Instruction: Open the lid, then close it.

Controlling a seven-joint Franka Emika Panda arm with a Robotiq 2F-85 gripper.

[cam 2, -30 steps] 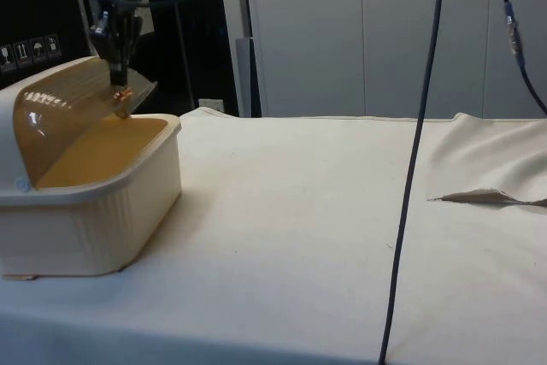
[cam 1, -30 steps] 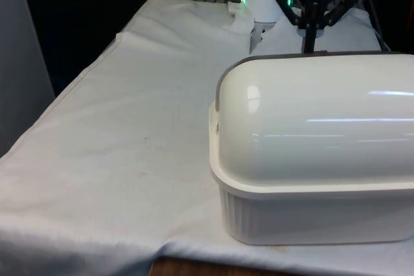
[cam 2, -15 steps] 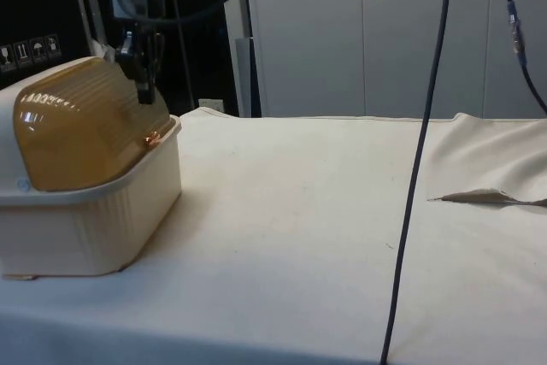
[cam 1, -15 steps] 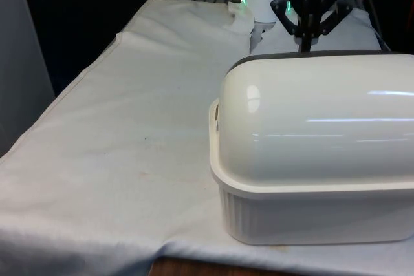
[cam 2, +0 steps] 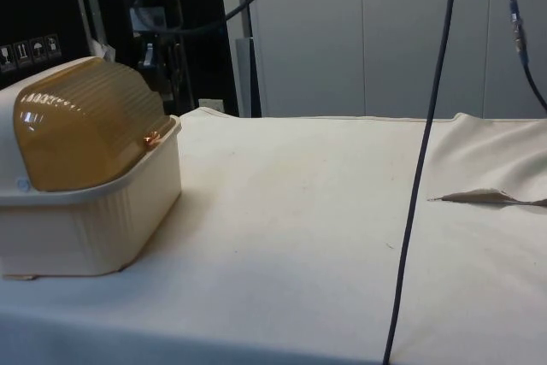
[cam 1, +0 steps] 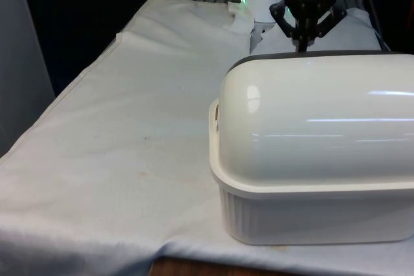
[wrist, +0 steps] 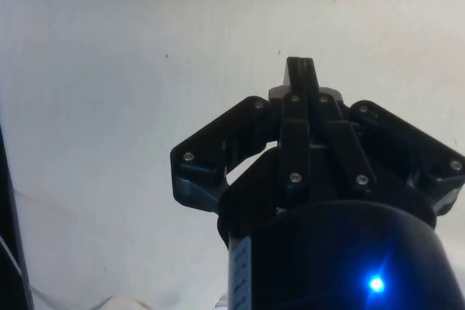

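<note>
Pincer (wrist: 300,70) is sitting pinched closed on nothing, hanging just past the bread box (cam 2: 90,203), whose lid (cam 1: 317,121) is lying down.

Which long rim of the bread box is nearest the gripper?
The rim where the closed lid lands; the gripper hangs just beyond it. The opposite rim is farther.

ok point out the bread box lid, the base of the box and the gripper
bread box lid (cam 2: 81,126), side view, on its amber curved face
base (cam 2: 94,224), side view, on the ribbed cream wall
gripper (wrist: 299,70), wrist view, at the tip of the shut jaws
</note>
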